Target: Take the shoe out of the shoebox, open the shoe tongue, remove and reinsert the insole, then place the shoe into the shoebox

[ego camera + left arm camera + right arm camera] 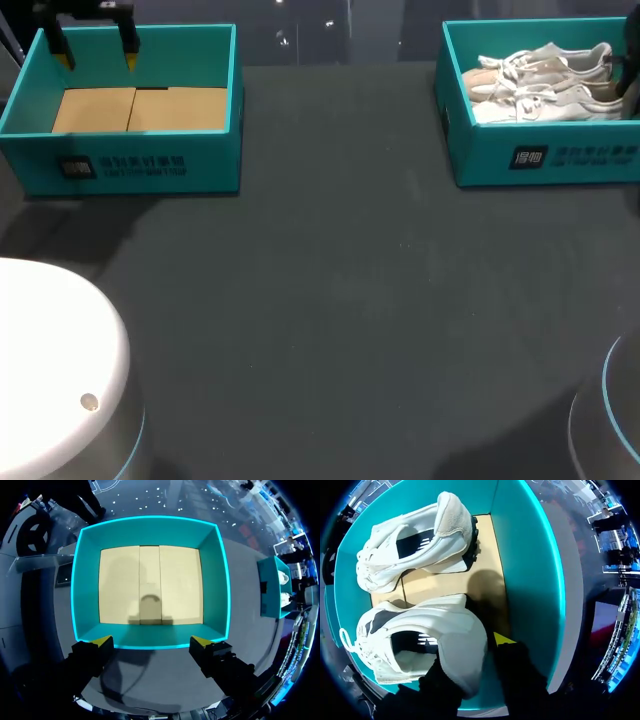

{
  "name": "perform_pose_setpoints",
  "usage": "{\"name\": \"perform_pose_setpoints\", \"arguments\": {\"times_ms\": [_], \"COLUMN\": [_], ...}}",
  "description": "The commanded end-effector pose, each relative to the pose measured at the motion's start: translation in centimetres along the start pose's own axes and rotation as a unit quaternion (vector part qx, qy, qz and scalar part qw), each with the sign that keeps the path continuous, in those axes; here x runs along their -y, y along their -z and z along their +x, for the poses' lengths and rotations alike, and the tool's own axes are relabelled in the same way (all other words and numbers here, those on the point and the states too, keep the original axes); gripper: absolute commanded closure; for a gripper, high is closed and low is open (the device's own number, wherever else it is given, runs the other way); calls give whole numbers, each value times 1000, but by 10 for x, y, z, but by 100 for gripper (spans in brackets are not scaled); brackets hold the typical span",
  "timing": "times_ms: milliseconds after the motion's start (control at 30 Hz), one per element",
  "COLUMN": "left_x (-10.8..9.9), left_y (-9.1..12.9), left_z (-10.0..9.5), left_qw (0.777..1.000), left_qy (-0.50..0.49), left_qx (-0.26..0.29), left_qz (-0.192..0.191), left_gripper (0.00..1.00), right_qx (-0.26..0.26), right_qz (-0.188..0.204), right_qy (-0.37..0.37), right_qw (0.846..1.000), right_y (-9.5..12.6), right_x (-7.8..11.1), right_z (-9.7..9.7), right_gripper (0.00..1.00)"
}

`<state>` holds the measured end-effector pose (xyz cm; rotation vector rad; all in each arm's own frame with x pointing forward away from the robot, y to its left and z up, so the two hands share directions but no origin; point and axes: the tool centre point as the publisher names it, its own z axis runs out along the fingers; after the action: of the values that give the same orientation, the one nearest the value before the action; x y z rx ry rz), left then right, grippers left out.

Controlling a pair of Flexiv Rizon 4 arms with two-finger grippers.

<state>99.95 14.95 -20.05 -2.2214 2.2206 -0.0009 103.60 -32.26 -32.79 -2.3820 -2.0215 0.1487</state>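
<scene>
Two white shoes lie side by side in the teal shoebox (545, 160) at the table's far right. In the right wrist view my right gripper (470, 649) is shut on the heel of the nearer shoe (420, 640): one finger is inside its opening, and the yellow-tipped finger (503, 639) is outside, by the box wall. The other shoe (415, 540) rests ahead of it. In the head view only a dark bit of my right arm (630, 75) shows over the box. My left gripper (151, 641) hangs open over the empty teal box (150, 530) at far left.
The left box (130, 170) holds only its cardboard floor (140, 108). My left gripper (97, 50) hovers high over that box's near side. Dark tabletop (330, 300) stretches between the two boxes. The arm bases stand at the near left corner (50, 370) and near right corner (610, 420).
</scene>
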Motion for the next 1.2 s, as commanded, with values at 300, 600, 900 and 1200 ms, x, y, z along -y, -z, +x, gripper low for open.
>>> {"name": "perform_pose_setpoints", "arguments": {"times_ms": [300, 600, 900, 1200], "left_x": [0, 0, 0, 0], "left_y": [0, 0, 0, 0], "left_z": [0, 0, 0, 0], "left_qw": [1000, 1000, 1000, 1000], "left_qy": [0, 0, 0, 0], "left_qx": [0, 0, 0, 0], "left_qz": [0, 0, 0, 0], "left_gripper": [0, 0, 0, 0], "right_qx": [-20, -20, -20, 27], "right_qz": [-4, -8, -8, -39], "right_qy": [-14, -13, -13, -39], "right_qw": [1000, 1000, 1000, 998], "right_y": [23, 32, 32, 71], "right_x": [-3, -2, -2, 7], "right_z": [-5, 1, 1, -7], "right_gripper": [100, 100, 100, 100]}}
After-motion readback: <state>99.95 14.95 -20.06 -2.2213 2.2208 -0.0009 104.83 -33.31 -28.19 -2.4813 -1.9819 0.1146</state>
